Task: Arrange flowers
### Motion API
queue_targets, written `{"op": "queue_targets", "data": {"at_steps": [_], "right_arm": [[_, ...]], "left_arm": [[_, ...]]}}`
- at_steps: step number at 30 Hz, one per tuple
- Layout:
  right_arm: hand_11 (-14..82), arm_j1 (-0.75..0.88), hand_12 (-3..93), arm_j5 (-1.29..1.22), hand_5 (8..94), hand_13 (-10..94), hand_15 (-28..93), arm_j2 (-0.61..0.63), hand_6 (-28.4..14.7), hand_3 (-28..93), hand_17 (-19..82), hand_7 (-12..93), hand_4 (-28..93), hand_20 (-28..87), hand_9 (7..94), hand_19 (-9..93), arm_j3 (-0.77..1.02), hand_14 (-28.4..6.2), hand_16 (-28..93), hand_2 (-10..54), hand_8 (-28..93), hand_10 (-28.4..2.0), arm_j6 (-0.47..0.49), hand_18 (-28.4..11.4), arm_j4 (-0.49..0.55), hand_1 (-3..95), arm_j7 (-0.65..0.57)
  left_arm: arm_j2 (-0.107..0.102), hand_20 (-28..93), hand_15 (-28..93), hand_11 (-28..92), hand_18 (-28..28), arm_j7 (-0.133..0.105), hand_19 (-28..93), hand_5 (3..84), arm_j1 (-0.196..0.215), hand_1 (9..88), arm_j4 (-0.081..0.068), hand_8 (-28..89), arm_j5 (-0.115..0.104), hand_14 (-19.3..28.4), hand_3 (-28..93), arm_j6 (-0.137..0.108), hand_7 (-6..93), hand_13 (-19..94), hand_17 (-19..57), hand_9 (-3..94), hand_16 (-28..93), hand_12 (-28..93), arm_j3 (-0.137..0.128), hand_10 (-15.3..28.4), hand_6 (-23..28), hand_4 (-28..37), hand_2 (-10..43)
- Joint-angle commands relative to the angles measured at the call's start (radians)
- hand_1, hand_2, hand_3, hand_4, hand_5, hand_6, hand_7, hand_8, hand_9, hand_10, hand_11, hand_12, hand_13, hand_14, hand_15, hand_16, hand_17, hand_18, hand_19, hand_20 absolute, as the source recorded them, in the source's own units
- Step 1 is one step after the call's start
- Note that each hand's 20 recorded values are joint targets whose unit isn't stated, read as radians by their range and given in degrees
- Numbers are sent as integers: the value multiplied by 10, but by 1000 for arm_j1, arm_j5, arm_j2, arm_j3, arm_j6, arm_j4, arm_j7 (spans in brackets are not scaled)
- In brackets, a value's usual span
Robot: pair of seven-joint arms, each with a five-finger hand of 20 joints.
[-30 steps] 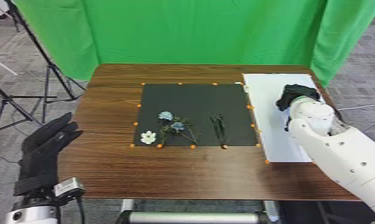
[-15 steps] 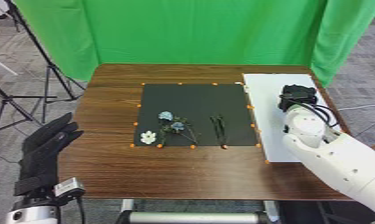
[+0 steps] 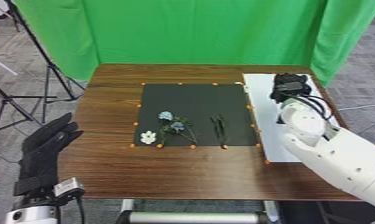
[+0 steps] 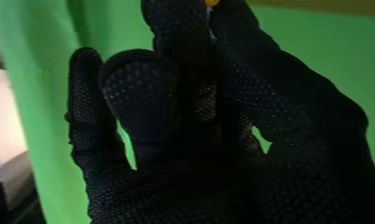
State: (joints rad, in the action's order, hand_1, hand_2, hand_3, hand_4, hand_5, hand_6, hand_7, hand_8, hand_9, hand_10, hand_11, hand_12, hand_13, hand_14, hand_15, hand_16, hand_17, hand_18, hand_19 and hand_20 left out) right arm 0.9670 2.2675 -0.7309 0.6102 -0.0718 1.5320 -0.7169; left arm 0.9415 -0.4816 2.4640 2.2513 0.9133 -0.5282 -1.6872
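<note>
Over on the right of the head view, the right hand (image 3: 291, 86) is above the upper part of the white sheet (image 3: 287, 153), and I can't tell whether its fingers are pinching anything. Out at the left edge, the left hand (image 3: 43, 150) has its fingers straight and slightly apart. And here are the flowers, lower left on the black mat (image 3: 197, 100): two blue flowers (image 3: 166, 115) and, beside them, a white flower (image 3: 148, 137). Dark green stems (image 3: 219, 131) lie just right of centre.
</note>
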Motion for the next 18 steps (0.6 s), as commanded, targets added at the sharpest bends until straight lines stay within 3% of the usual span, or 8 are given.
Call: {"op": "queue_targets", "data": {"at_steps": [1,18], "right_arm": [[254,-68,292,26,807,787,688,-9,6,758,238,236,-283,68,900,837,-46,-47,197,-75,11,-64,-36,-203,84,532,50],[261,-49,291,53,812,788,690,-138,4,763,236,227,-283,54,902,843,-128,-49,202,-78,18,-65,-17,-204,194,532,174]], "left_arm": [[-3,48,661,381,216,-3,584,409,24,258,8,-109,-6,274,833,-6,162,257,-97,348,-174,67,-6,199,106,-195,29],[-5,48,661,381,216,8,584,409,19,260,8,-109,1,274,833,6,162,257,-98,348,-174,67,-13,199,106,-194,29]]}}
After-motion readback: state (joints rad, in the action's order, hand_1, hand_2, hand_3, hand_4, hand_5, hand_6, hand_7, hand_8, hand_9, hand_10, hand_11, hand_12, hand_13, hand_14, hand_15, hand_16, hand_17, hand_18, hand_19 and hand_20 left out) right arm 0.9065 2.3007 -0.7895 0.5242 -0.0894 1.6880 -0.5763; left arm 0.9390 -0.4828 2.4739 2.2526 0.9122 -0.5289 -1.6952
